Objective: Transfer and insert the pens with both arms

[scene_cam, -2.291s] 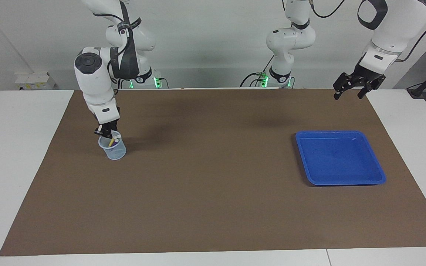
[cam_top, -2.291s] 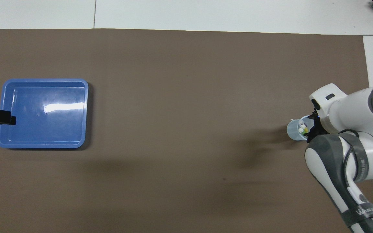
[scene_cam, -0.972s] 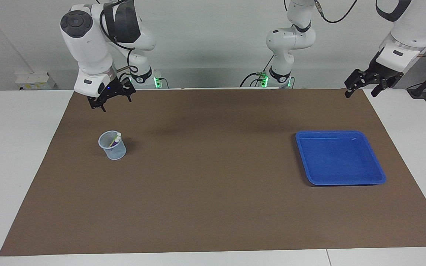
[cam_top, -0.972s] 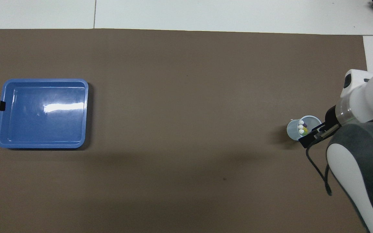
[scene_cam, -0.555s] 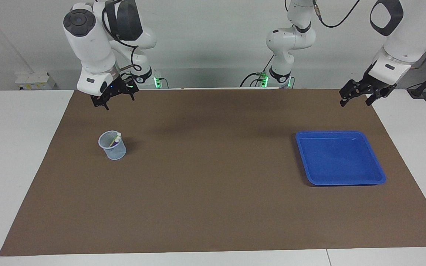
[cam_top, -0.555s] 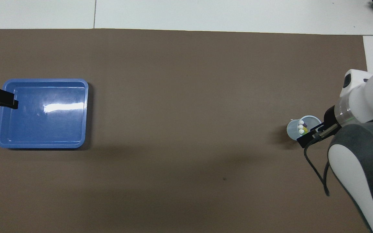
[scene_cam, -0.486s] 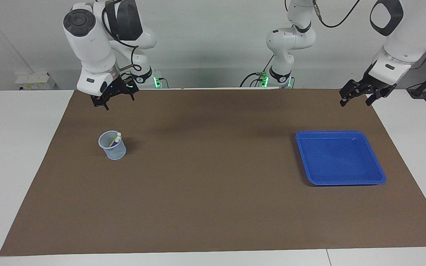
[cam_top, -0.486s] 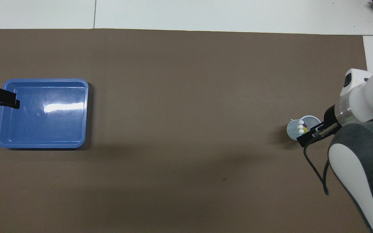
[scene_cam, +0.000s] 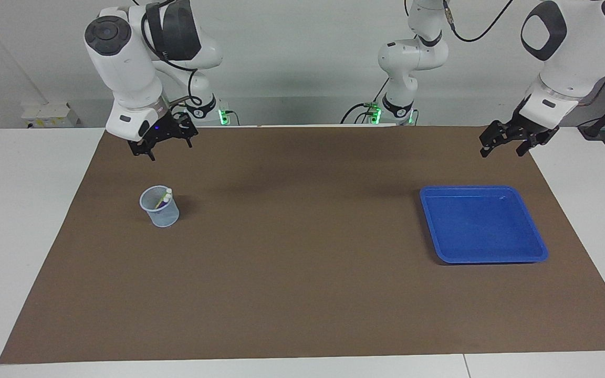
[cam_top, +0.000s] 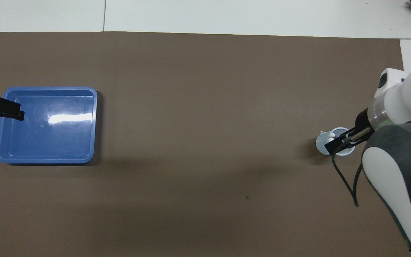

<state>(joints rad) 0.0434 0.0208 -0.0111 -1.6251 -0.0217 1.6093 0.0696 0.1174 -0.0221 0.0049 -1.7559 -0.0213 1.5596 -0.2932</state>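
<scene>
The pens (scene_cam: pixel 166 196) stand together in a small clear cup (scene_cam: pixel 159 210) toward the right arm's end of the table, pale caps above the rim. My right gripper (scene_cam: pixel 167 149) hangs open and empty well above the mat, over a spot between the cup and the robots. In the overhead view one of its fingers (cam_top: pixel 340 141) covers part of the cup (cam_top: pixel 322 144), and only some pen caps (cam_top: pixel 331 135) show. My left gripper (scene_cam: pixel 502 152) is open and empty in the air, over the mat near the tray. One of its fingers (cam_top: pixel 7 109) overlaps the tray's edge in the overhead view.
A blue tray (scene_cam: pixel 483 226) with nothing in it lies toward the left arm's end of the table, also seen from above (cam_top: pixel 48 142). A brown mat (scene_cam: pixel 302 273) covers the table between cup and tray. White table shows around the mat.
My right gripper left the cup, rose high and then drifted slightly over it as seen from above. My left gripper shifted a little at the same height near the tray. The pens stay in the cup.
</scene>
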